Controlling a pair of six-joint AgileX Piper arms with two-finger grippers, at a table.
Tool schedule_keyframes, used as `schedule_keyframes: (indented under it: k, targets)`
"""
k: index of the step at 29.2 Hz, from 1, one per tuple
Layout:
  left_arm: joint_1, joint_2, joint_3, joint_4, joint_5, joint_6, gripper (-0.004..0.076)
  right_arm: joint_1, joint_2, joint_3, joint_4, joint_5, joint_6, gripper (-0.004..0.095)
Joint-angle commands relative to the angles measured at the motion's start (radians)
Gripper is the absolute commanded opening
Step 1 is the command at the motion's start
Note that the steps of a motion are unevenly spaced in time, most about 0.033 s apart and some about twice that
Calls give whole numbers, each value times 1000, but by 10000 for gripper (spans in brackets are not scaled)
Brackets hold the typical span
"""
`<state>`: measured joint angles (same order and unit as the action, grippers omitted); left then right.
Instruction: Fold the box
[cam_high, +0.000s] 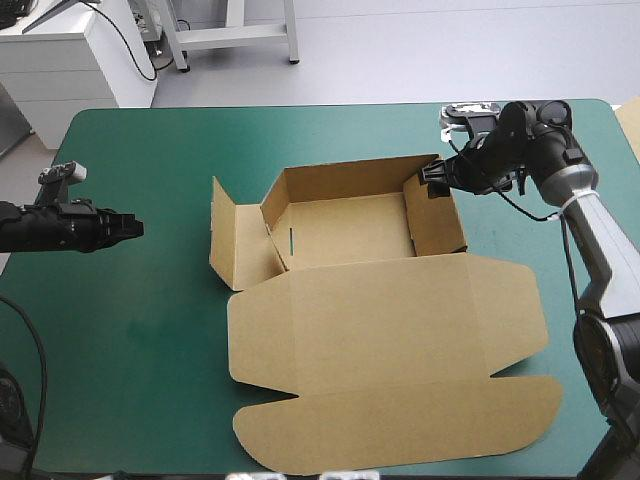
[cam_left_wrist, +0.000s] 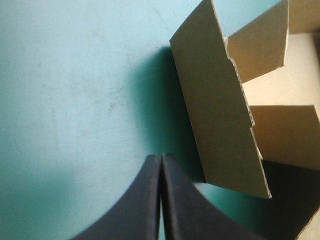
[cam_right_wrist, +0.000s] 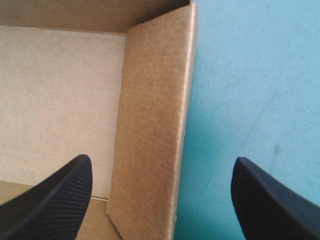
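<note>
Brown box (cam_high: 370, 310) at the middle of the table (cam_high: 130, 340), walls up, lid flat toward the near edge.
The right gripper (cam_high: 432, 180) stands wide open astride the right wall's far end, gripping nothing. The left gripper (cam_high: 135, 229), fingers pressed together and empty, hangs near the left edge, well apart from the box.

Floor (cam_high: 420, 50) was pale grey beyond the teal-green tabletop (cam_high: 130, 330), with a white cabinet (cam_high: 75, 65) and metal frame (cam_high: 235, 38) back there.
</note>
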<state>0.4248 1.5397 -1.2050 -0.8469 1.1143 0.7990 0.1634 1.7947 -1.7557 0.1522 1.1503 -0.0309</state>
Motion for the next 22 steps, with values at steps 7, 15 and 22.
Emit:
schedule_keyframes:
  k: [7,15,22]
  targets:
    - [2,-40,-24,-62,1,5,-8,-4,38,-33,-28,95,17,716]
    - [2,-40,-24,-62,-20,5,-8,-4,133,-32,0,95,-13,710]
    - [2,-40,-24,-62,-20,5,-8,-2,139,-49,0,95,-13,382]
